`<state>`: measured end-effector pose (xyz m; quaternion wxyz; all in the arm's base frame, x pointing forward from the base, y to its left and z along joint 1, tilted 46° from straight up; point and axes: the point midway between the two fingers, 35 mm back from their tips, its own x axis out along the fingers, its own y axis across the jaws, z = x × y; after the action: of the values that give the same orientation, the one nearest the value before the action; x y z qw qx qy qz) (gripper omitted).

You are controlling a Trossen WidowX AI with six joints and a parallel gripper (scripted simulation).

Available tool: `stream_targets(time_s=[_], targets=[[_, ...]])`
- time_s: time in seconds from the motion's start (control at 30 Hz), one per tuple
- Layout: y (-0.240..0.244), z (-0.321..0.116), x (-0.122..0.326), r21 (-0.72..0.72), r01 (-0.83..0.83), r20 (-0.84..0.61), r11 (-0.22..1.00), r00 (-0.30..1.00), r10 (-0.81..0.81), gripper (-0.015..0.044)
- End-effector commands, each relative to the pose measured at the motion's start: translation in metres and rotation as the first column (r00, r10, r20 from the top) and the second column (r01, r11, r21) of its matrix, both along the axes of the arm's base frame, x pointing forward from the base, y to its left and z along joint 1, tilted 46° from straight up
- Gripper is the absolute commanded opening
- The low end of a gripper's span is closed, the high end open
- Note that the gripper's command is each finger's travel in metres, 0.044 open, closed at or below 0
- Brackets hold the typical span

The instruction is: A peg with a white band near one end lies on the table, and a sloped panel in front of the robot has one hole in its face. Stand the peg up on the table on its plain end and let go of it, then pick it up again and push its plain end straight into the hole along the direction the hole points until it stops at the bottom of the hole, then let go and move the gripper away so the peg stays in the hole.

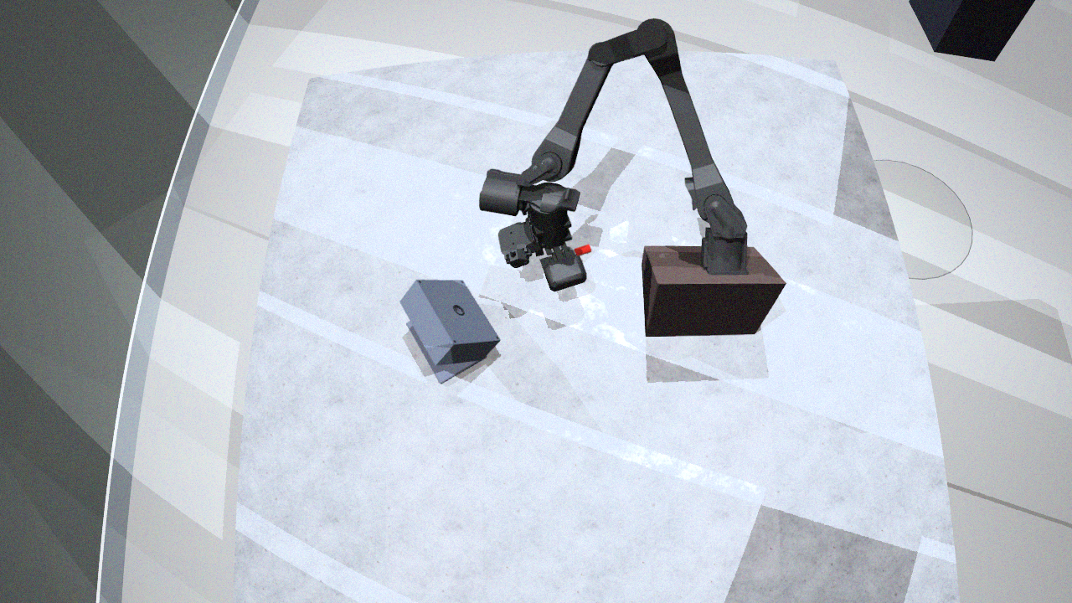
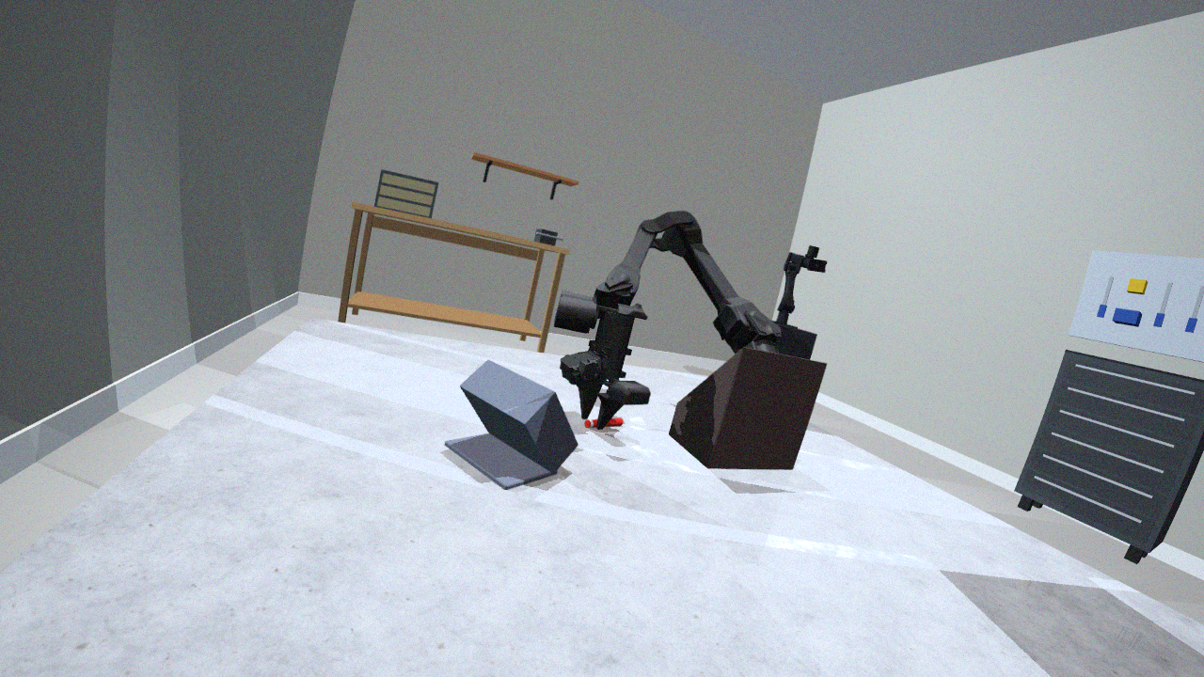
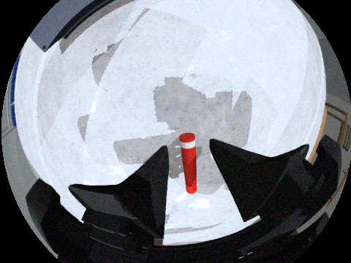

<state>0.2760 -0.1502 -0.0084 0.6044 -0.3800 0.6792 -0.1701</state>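
Observation:
The red peg (image 3: 189,168) (image 2: 611,421) (image 1: 583,250) lies on its side on the table, its white band near the end towards the top of the wrist view. My gripper (image 3: 189,146) (image 2: 592,422) is low over the peg, its fingers one on each side. It is open, with a gap between each finger and the peg in the wrist view. The grey-blue sloped panel (image 1: 450,300) (image 2: 514,395) (image 3: 60,18) stands left of the gripper in the top and exterior views. Its one hole (image 1: 458,309) shows in the top view and is empty.
The brown block (image 1: 712,307) (image 2: 762,412) under the arm's base stands to the right of the peg. The panel's base plate (image 2: 497,459) lies flat on the table. A wooden bench (image 2: 454,315) and a drawer cabinet (image 2: 1111,446) stand beyond the table.

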Motion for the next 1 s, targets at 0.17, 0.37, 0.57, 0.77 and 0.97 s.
stream_targets(time_s=[0.17, 0.37, 0.57, 0.77, 0.97], targets=[[-0.0001, -0.0013, -0.0006, 0.004, -0.002, -0.004, 1.0, 1.0, 0.002, 0.011], [-0.0001, -0.0013, -0.0006, 0.004, -0.002, -0.004, 1.0, 1.0, 0.002, 0.0103], [-0.0001, -0.0013, -0.0006, 0.004, -0.002, -0.004, 1.0, 1.0, 0.002, 0.0063], [-0.0001, -0.0013, -0.0006, 0.004, -0.002, -0.004, 1.0, 1.0, 0.002, 0.005], [0.0017, 0.0007, 0.0002, 0.011, -0.023, 0.019, 1.0, 1.0, 0.022, 0.005]])
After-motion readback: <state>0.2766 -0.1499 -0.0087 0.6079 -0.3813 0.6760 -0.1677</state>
